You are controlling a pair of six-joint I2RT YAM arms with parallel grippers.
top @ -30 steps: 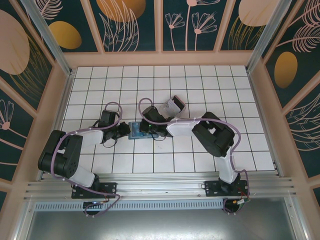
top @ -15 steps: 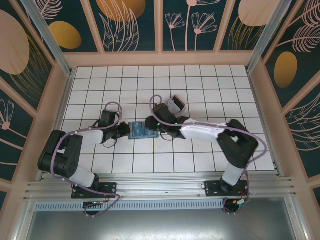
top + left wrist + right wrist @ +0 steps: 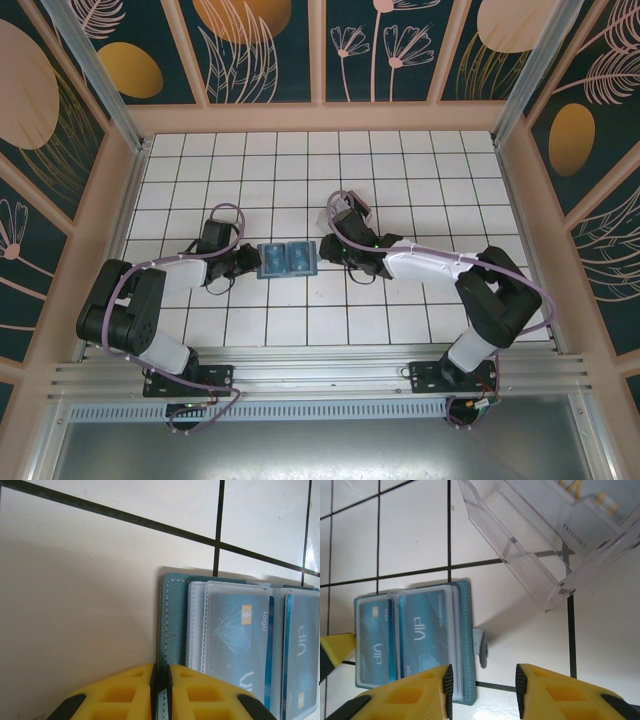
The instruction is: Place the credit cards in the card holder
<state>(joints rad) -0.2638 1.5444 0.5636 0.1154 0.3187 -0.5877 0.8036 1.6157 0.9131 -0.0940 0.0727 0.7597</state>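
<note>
The teal card holder [image 3: 287, 259] lies open on the tiled floor, with two blue credit cards [image 3: 298, 258] tucked in its clear pockets. The left wrist view shows one card [image 3: 235, 635] with a gold chip and a second one [image 3: 301, 650] at the right edge. My left gripper [image 3: 251, 262] is shut on the holder's left edge [image 3: 172, 625], its yellow fingers [image 3: 125, 695] pinching the stitched border. My right gripper [image 3: 336, 250] stands open just right of the holder [image 3: 466, 630], with the small closing tab [image 3: 481, 647] ahead of its gap and nothing between the fingers.
A clear plastic box [image 3: 354, 210] lies tilted just behind my right gripper, and a card shows inside it [image 3: 590, 510] in the right wrist view. Wooden walls ring the white tiled floor [image 3: 400, 160].
My right gripper has let go over the card holder, opened, and drawn back to the right. The holder now shows both cards uncovered. The left arm has held still.
</note>
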